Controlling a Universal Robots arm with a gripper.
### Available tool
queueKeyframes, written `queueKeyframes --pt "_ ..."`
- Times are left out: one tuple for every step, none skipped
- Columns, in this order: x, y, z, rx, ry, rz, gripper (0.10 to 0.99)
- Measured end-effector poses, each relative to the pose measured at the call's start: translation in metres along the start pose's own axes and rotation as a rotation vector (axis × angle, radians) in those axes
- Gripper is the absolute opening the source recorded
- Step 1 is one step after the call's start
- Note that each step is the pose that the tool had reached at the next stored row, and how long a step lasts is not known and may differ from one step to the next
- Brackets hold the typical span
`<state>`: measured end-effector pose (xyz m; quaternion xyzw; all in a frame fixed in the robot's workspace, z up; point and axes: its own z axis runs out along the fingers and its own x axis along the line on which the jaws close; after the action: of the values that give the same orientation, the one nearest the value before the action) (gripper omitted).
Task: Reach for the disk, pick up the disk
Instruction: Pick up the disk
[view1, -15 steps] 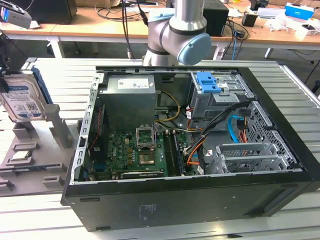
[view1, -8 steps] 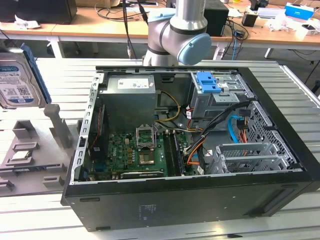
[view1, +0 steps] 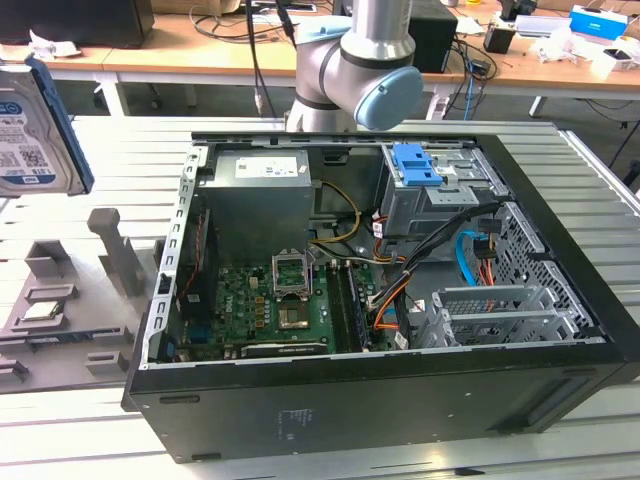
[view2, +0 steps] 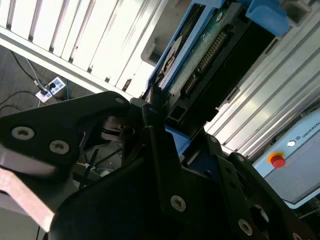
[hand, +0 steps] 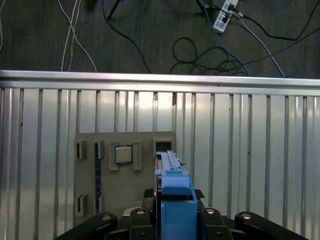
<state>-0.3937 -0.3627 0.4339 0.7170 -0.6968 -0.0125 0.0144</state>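
The disk (view1: 25, 130) hangs in the air at the exterior view's far left, tilted, its white-and-blue label facing the camera and a blue rail along its edge. The first wrist view has the disk (hand: 175, 185) edge-on, blue rail uppermost, between the black fingers of my gripper (hand: 176, 220). In the second wrist view the disk (view2: 210, 55) shows its circuit-board side and blue carrier. There my gripper (view2: 155, 117) is shut on its edge. A grey holder tray (hand: 125, 190) lies below the disk.
An open computer case (view1: 400, 390) stands mid-table with a bare blue bracket (view1: 418, 165) on its drive cage. The grey tray (view1: 60, 300) holds a small chip (view1: 45, 310). The slatted table's edge (hand: 160, 75) lies beyond the tray, with floor cables past it.
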Motion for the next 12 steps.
queueKeyframes --pt "0.0 0.0001 -0.0025 0.0 0.0 0.0 0.365" --pt "0.0 0.0002 -0.0045 0.0 0.0 0.0 0.365" --pt "0.0 0.0002 -0.0062 0.0 0.0 0.0 0.365" --pt "0.0 0.0003 -0.0083 0.0 0.0 0.0 0.365" --pt "0.0 0.0004 -0.0112 0.0 0.0 0.0 0.365" --pt "0.0 0.0005 -0.0133 0.0 -0.0001 0.0 0.365" --pt "0.0 0.0006 -0.0167 0.0 0.0001 0.0 0.365" --pt "0.0 0.0007 -0.0184 0.0 0.0 0.0 0.365" --pt "0.0 0.0008 -0.0201 0.0 0.0 0.0 0.365" --pt "0.0 0.0009 -0.0235 0.0 0.0 0.0 0.365" --pt "0.0 0.0009 -0.0252 0.0 0.0001 0.0 0.365" --pt "0.0 0.001 -0.0269 0.0 0.0 0.0 0.365"
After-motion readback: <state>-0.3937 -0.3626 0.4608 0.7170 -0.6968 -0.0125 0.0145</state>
